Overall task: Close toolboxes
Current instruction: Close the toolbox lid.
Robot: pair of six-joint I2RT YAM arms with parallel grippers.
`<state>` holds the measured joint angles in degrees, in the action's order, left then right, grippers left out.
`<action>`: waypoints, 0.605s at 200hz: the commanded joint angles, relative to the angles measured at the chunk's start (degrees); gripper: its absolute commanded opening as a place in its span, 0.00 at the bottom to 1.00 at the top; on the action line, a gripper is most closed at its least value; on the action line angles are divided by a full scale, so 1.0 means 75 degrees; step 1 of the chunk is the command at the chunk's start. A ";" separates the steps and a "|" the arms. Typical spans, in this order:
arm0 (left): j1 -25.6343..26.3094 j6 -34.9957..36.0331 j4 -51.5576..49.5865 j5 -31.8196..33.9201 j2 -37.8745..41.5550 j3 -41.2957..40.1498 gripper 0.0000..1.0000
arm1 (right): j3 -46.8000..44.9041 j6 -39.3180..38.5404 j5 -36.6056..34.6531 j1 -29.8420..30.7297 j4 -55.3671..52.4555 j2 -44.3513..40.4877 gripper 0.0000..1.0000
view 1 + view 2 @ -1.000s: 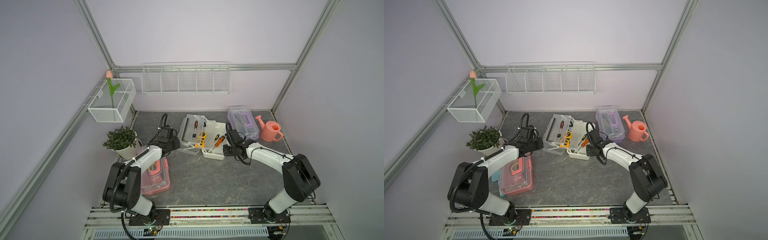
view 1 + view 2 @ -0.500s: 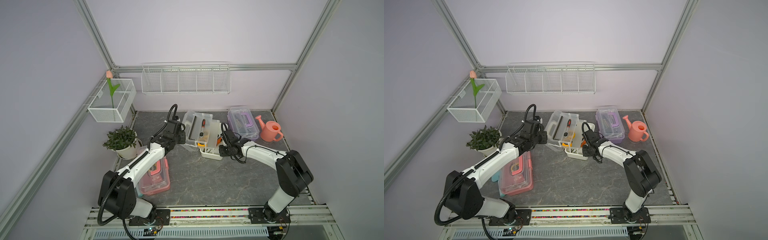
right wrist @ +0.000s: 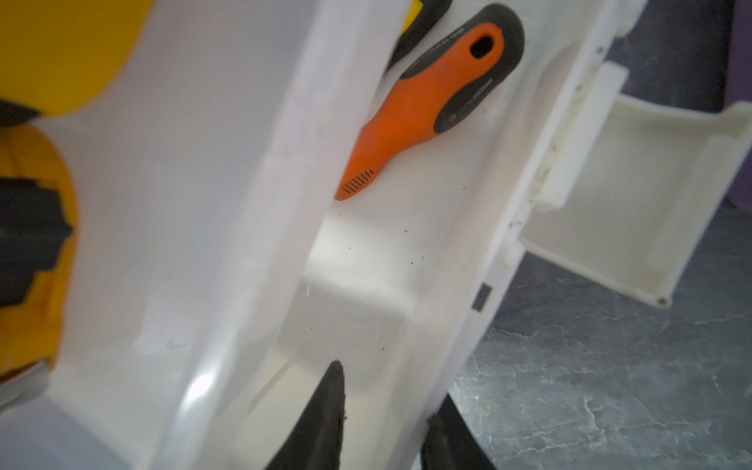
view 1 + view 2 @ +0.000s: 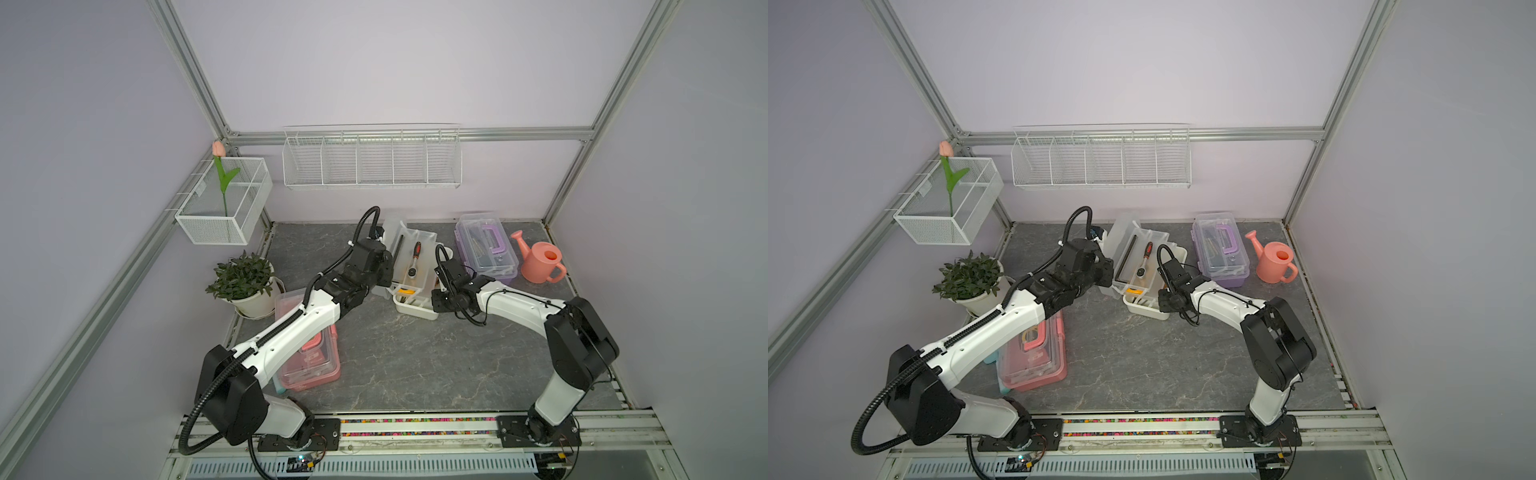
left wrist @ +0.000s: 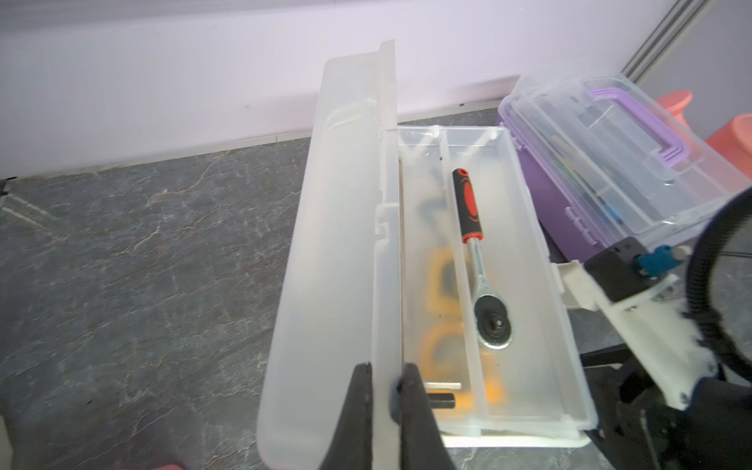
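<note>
The white toolbox (image 4: 415,309) (image 4: 1144,311) stands mid-table with its clear lid (image 4: 394,232) (image 5: 337,244) tilted up. Its inner tray holds a ratchet (image 5: 476,252). My left gripper (image 5: 386,378) (image 4: 384,282) is shut on the lid's free edge. My right gripper (image 3: 384,394) (image 4: 436,297) is open astride the box's front wall, one finger inside and one outside. An orange screwdriver (image 3: 431,101) lies inside. The purple toolbox (image 4: 486,245) (image 4: 1221,249) sits closed to the right. The pink toolbox (image 4: 309,357) (image 4: 1034,353) lies closed under my left arm.
A pink watering can (image 4: 540,262) stands right of the purple box. A potted plant (image 4: 243,280) sits at the left edge. A wire basket (image 4: 370,162) hangs on the back wall, and another (image 4: 224,199), holding a tulip, hangs on the left wall.
The white toolbox's lid has swung up from lying flat to the left. My left gripper rose and moved right with it. My right gripper stayed on the box's wall.
</note>
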<state>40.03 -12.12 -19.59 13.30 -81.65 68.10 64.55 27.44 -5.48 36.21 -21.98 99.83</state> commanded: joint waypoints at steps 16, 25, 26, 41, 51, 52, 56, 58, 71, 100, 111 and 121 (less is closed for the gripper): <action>0.0722 -0.0577 0.0476 -0.1778 -0.0473 0.0282 0.00 | -0.0305 -0.0239 0.0756 0.0146 0.0966 -0.0055 0.34; 0.0854 -0.0616 0.0522 -0.1809 -0.0523 0.0329 0.00 | -0.0376 -0.0220 0.0818 0.0096 0.1018 -0.0090 0.34; 0.0870 -0.0619 0.0524 -0.1809 -0.0531 0.0336 0.00 | -0.0378 -0.0217 0.0827 0.0089 0.1019 -0.0091 0.34; 0.1052 -0.0725 0.0612 -0.1928 -0.0625 0.0429 0.00 | -0.0455 -0.0181 0.0900 0.0026 0.1078 -0.0104 0.34; 0.1116 -0.0864 0.0714 -0.2110 -0.0691 0.0454 0.03 | -0.0497 -0.0167 0.0925 -0.0005 0.1124 -0.0127 0.34; 0.1118 -0.0884 0.0726 -0.2135 -0.0703 0.0457 0.04 | -0.0503 -0.0167 0.0927 -0.0002 0.1130 -0.0127 0.34; 0.1129 -0.0957 0.0782 -0.2233 -0.0725 0.0460 0.06 | -0.0508 -0.0167 0.0937 -0.0011 0.1143 -0.0138 0.34; 0.1139 -0.1002 0.0813 -0.2281 -0.0741 0.0457 0.07 | -0.0515 -0.0167 0.0940 -0.0017 0.1142 -0.0139 0.34; 0.1150 -0.1209 0.0977 -0.2529 -0.0795 0.0437 0.13 | -0.0542 -0.0164 0.0940 -0.0044 0.1137 -0.0168 0.35; 0.1153 -0.1398 0.1137 -0.2688 -0.0774 0.0390 0.18 | -0.0681 -0.0154 0.0973 -0.0153 0.1169 -0.0313 0.37; 0.1146 -0.1379 0.1126 -0.2633 -0.0735 0.0400 0.19 | -0.0728 -0.0155 0.1014 -0.0210 0.1171 -0.0355 0.37; 0.1150 -0.1348 0.1105 -0.2557 -0.0684 0.0400 0.19 | -0.0764 -0.0154 0.1045 -0.0244 0.1172 -0.0405 0.38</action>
<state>48.88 -20.58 -12.93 -4.36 -87.57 70.22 60.77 27.59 0.38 34.89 -13.80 98.45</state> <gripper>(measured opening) 0.189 0.371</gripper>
